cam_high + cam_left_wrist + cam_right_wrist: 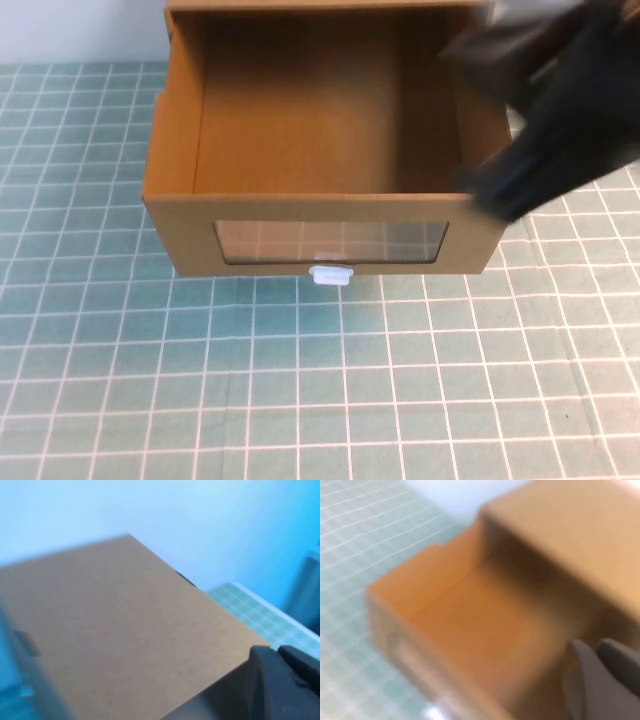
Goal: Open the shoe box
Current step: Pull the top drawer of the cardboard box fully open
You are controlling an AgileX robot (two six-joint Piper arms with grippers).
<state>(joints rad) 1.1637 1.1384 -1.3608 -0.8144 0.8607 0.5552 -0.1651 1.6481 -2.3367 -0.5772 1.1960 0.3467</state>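
Since the brown cardboard shoe-box drawer (300, 120), w/ white pull tab (331, 273), is seen pulled well out just below the right gripper (594, 650), task is judged approx. done. Its fingers are pressed together on nothing. Left gripper (280, 680) is parked beside box sleeve (125, 630); its state can't be told.

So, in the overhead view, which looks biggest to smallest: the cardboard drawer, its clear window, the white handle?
1. cardboard drawer
2. clear window
3. white handle
The right tool, blurred above the drawer's right corner, sits nearer the camera, so unranked. The left tool is outside that view, near the box.
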